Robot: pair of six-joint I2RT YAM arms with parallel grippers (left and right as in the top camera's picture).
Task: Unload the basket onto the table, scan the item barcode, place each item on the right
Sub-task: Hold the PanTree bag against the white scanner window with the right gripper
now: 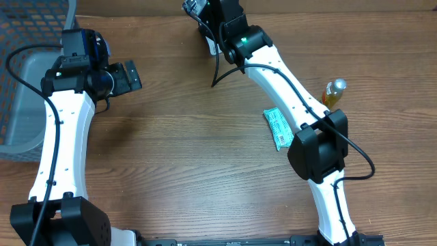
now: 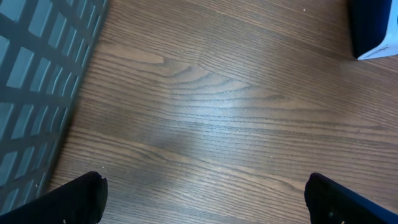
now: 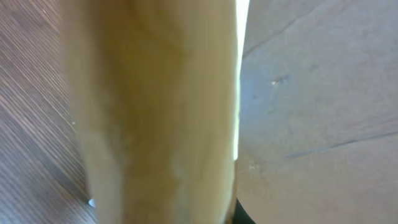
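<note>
The right arm reaches from its base at the lower right of the overhead frame diagonally up to the top centre, where the right hand (image 1: 205, 24) sits at the frame's top edge, partly cut off. It is closed almost fully. What, if anything, it grips cannot be told: its wrist view is filled by a blurred tan shape (image 3: 155, 112) too close to the lens to identify. The left arm rises along the left side and bends right, its left hand (image 1: 130, 76) over bare desk (image 1: 184, 157) beside the grey basket (image 1: 27, 82). This hand is spread wide with nothing between its fingertips (image 2: 74, 199). A green packet (image 1: 276, 126) lies flat on the desk right of centre, its lower end tucked under the right arm's elbow. A small bottle (image 1: 334, 93) lies near it, further right. Only a corner of a blue and white object (image 2: 376, 31) shows at the upper right of the left wrist view.
</note>
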